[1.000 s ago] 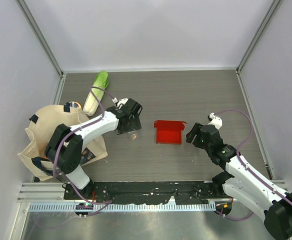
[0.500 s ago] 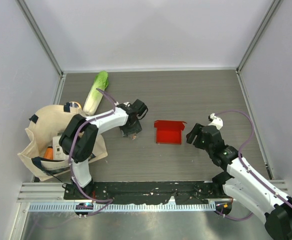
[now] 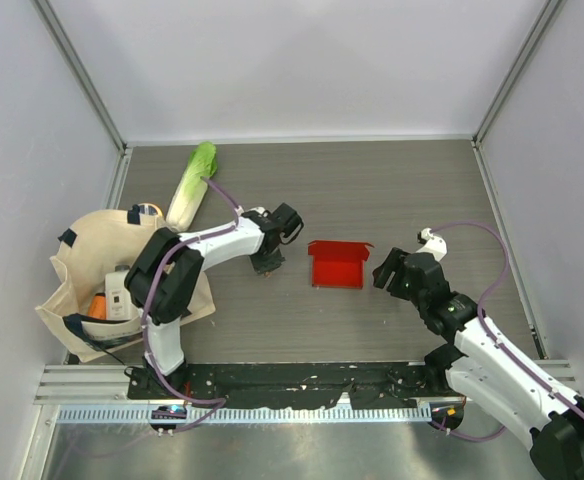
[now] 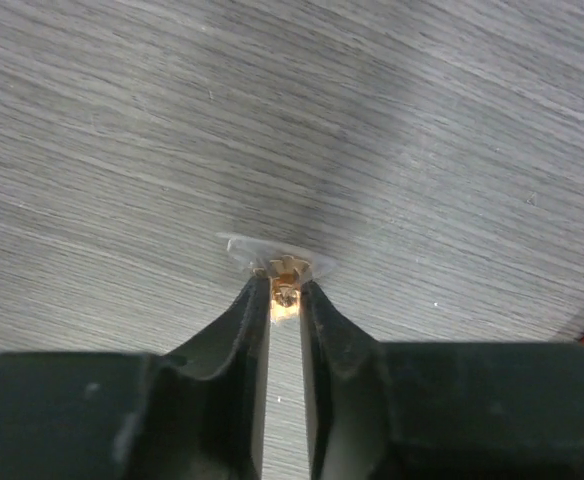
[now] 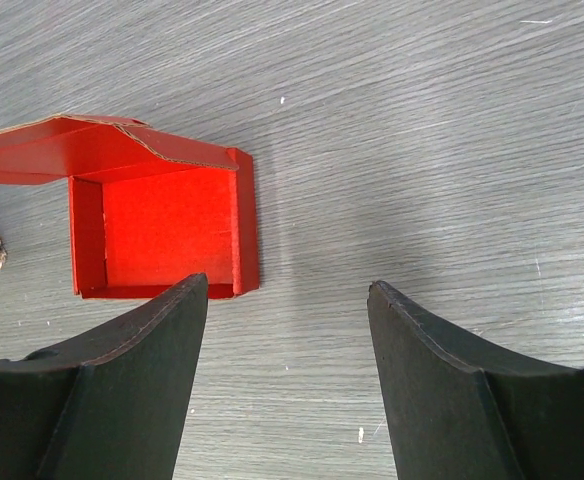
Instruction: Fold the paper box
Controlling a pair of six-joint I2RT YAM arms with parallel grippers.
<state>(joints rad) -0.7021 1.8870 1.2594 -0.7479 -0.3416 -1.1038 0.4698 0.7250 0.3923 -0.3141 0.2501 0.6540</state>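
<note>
Top external: the paper box lies mid-worktop, between the left hand and right hand, apart from both. Left wrist: the left hand is clenched on a small clear-wrapped piece resting on the worktop. Right wrist: the right hand stands released, fingers wide, with the open-topped box just beyond them.

Red box approx mid table, open side up w/ low walls folded, lid flap open at far edge.
</note>
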